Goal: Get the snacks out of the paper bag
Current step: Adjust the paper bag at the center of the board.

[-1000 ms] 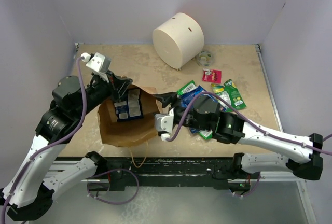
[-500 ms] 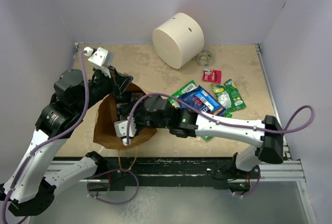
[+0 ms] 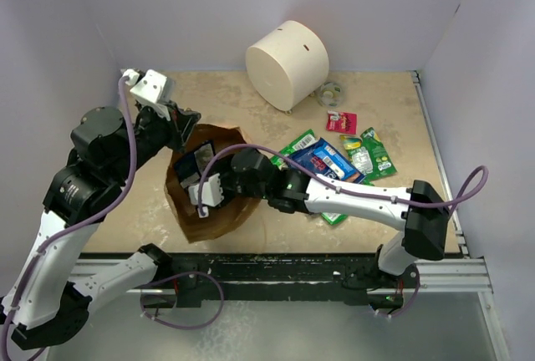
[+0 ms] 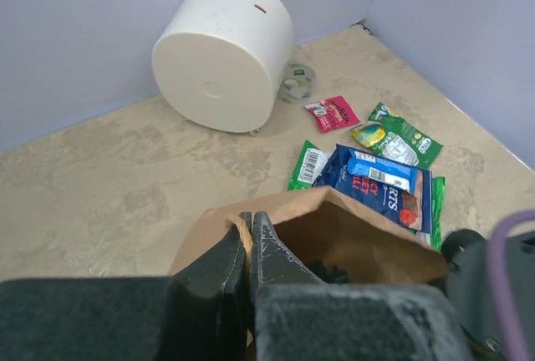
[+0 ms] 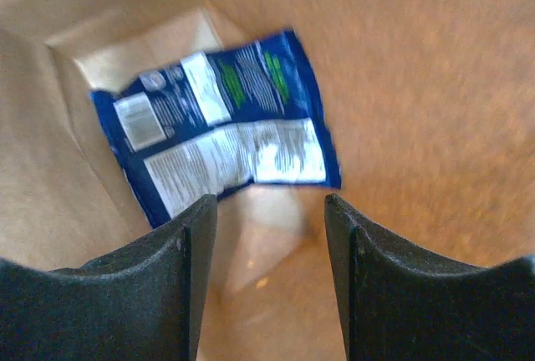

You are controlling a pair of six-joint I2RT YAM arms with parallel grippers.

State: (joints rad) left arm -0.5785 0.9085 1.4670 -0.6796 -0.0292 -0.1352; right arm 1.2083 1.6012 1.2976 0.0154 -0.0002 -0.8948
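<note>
Creased kraft paper bag [image 4: 359, 231], rim clamped by left end effector [image 4: 249, 223]; right end effector [image 5: 267, 211] spread inside, flat glossy blue packet [image 5: 226, 139] at its 12 o'clock

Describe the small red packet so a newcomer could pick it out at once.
Find the big white cylinder at the back of the table; a small clear tape roll lies just right of it. The red packet lies just nearer the arms than that roll, and it is the only red one, smaller than the green packets and the blue packet beside it.
</note>
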